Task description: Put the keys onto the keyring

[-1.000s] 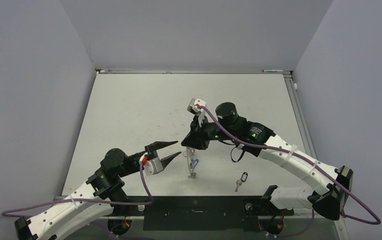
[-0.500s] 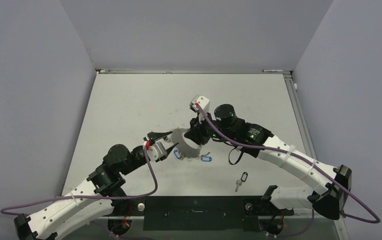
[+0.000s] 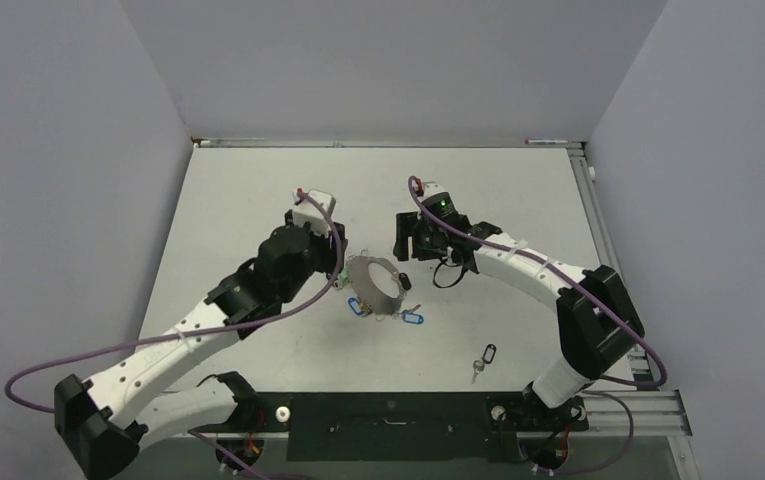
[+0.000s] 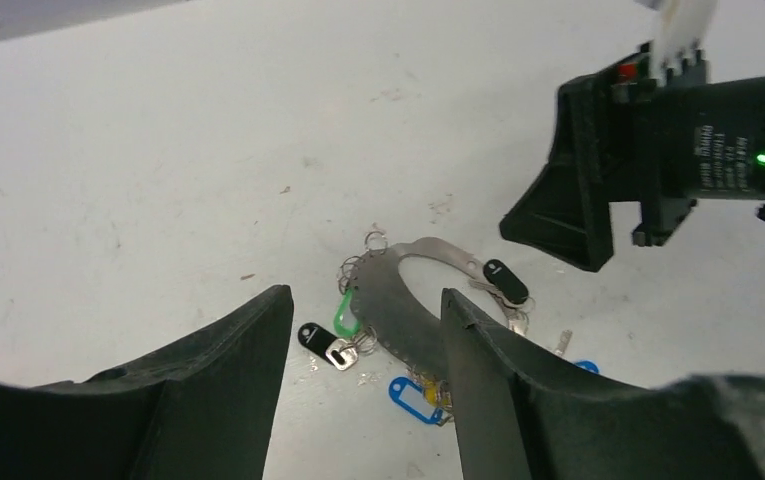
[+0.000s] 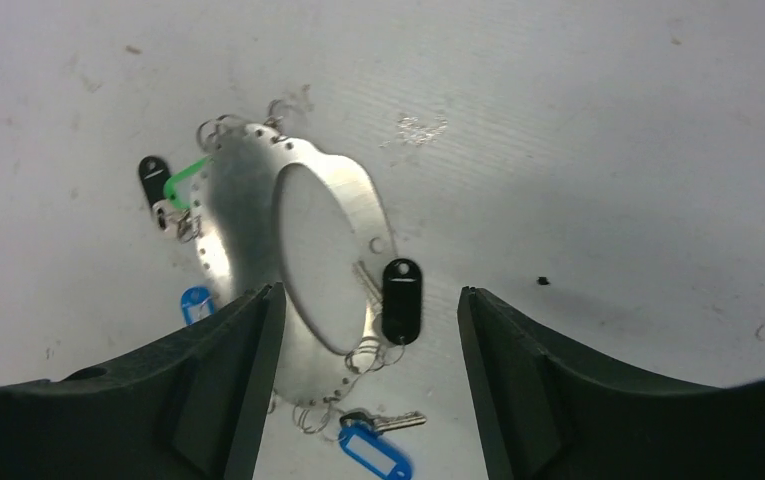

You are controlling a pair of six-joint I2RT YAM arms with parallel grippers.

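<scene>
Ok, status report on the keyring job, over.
Left jaws, right jaws open, empty. Keyring flat on table, tagged keys at its rim. One black-tagged key lies apart. Nothing blocking.

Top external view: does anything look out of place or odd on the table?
Yes: one black-tagged key lies alone toward the near edge, apart from the keyring, where the other keys are gathered. Nothing looks spilled or damaged.

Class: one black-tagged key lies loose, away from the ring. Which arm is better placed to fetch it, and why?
Probably right: the loose key lies to the right of the keyring, on that arm's side.
</scene>
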